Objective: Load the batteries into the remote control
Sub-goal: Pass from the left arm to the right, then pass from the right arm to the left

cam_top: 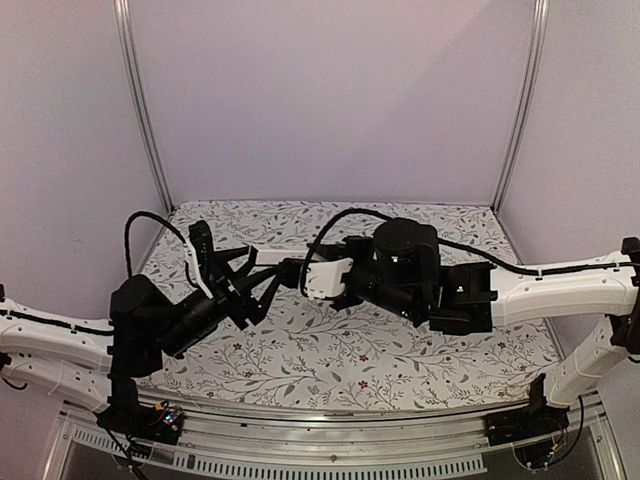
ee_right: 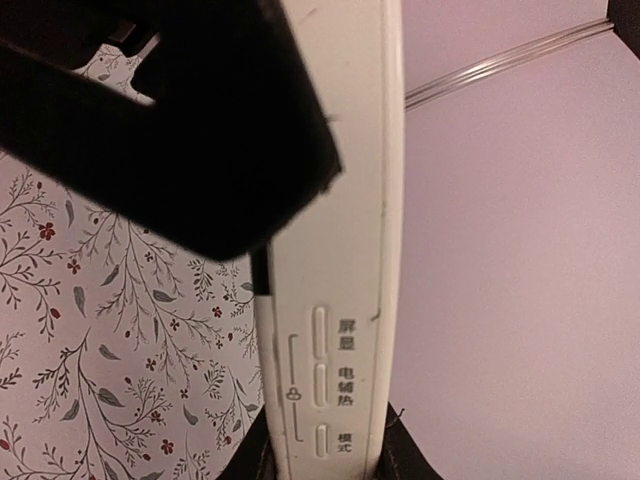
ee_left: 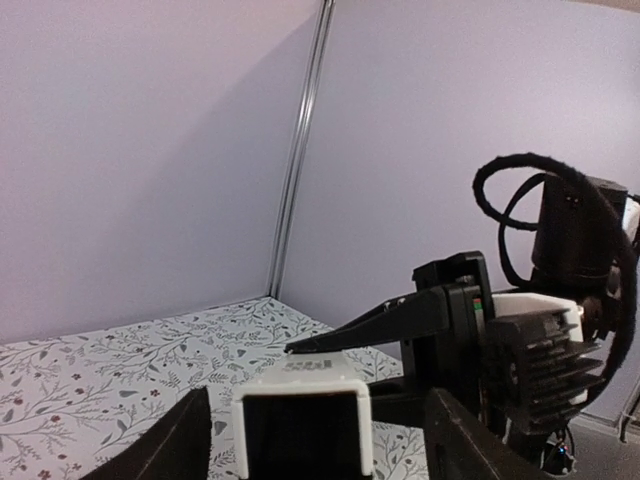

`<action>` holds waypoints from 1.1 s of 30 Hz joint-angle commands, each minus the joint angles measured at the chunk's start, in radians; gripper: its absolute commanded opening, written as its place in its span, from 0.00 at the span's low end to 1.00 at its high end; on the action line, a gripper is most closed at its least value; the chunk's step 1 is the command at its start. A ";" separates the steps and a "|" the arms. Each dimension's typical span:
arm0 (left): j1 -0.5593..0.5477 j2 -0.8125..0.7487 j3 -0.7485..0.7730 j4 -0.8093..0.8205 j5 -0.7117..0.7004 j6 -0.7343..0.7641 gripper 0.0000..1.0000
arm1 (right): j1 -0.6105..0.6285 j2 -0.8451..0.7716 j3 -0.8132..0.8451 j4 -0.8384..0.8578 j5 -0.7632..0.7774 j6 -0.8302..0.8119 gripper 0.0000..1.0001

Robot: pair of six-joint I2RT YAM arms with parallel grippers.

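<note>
Remote [ee_right: 335,250]: pinched by right gripper [ee_right: 325,455]; left gripper [ee_left: 315,410] spread around its far end. Advised: back left off straight.

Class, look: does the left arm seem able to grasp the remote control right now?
Probably yes: the remote control's end lies between the left gripper's open fingers, nothing between, while the right gripper holds it.

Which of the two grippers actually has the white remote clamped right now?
The right gripper: its fingers press both sides of the remote. The left gripper only straddles the remote's end, fingers spread with a gap on each side.
</note>
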 commanded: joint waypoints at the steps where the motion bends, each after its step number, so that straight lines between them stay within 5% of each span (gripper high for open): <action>1: 0.000 -0.023 0.000 0.026 -0.010 0.066 0.81 | -0.006 -0.009 0.000 0.016 -0.003 0.080 0.08; 5: -0.001 -0.068 -0.010 -0.003 -0.053 0.106 0.99 | -0.025 -0.032 0.005 -0.057 -0.063 0.176 0.08; 17: 0.016 -0.243 -0.046 -0.179 -0.199 0.230 1.00 | -0.265 -0.111 0.064 -0.524 -0.640 1.014 0.05; 20: 0.060 -0.226 -0.018 -0.269 -0.082 0.165 1.00 | -0.303 -0.103 0.069 -0.581 -0.779 1.120 0.00; 27: 0.155 -0.157 0.006 -0.207 0.477 0.027 1.00 | -0.301 -0.187 0.030 -0.457 -1.095 0.977 0.00; 33: 0.159 -0.037 0.046 -0.049 0.648 -0.136 1.00 | -0.295 -0.188 0.068 -0.470 -1.147 0.877 0.00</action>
